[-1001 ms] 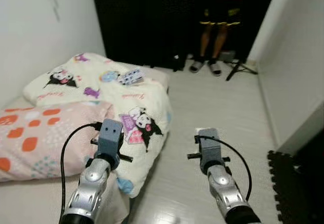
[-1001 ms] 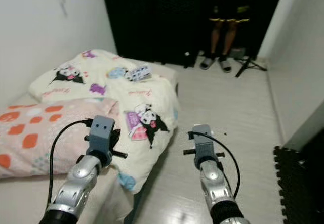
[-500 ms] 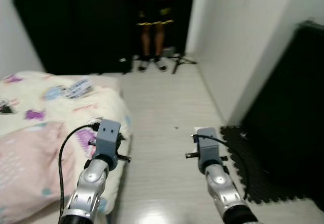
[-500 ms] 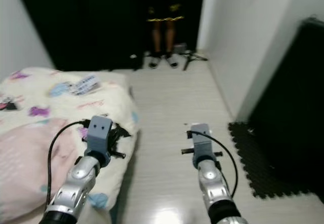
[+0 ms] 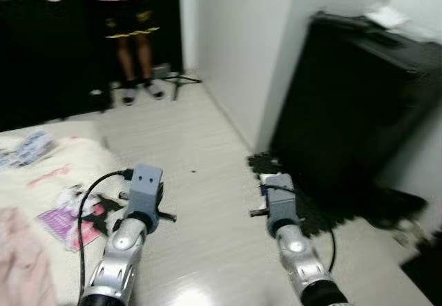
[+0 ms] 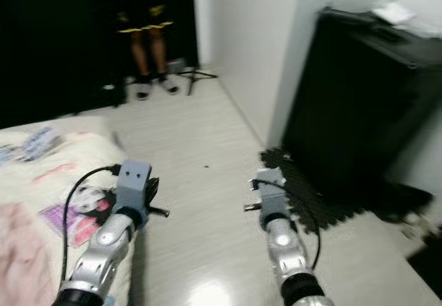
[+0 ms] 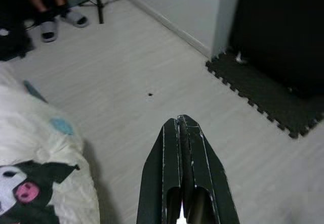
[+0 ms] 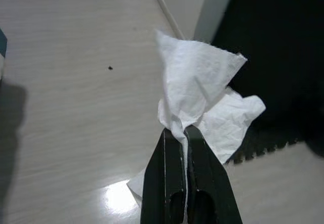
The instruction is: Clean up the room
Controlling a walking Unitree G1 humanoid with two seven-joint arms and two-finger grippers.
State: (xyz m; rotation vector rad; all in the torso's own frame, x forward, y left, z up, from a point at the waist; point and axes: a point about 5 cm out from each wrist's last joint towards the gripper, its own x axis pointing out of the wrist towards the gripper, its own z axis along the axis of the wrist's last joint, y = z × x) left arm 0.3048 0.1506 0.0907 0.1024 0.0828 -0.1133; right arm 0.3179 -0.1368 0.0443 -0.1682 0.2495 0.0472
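My right gripper is shut on a crumpled white tissue, which stands up from the fingertips over the pale wood floor. In the left wrist view my left gripper is shut with nothing in it, above the floor beside the bed's edge. In the eye views both silver arms reach forward side by side, the left arm by the bed and the right arm over bare floor. Their fingers are hidden behind the wrist blocks there.
A bed with a cream cartoon blanket lies at the left. A tall black cabinet stands at the right on a black foam mat, beside a white wall. A person stands at the back near a tripod.
The camera has swung to the right: the bed has slid to the left edge and the black cabinet and mat have come into view. Both arms keep the same pose.
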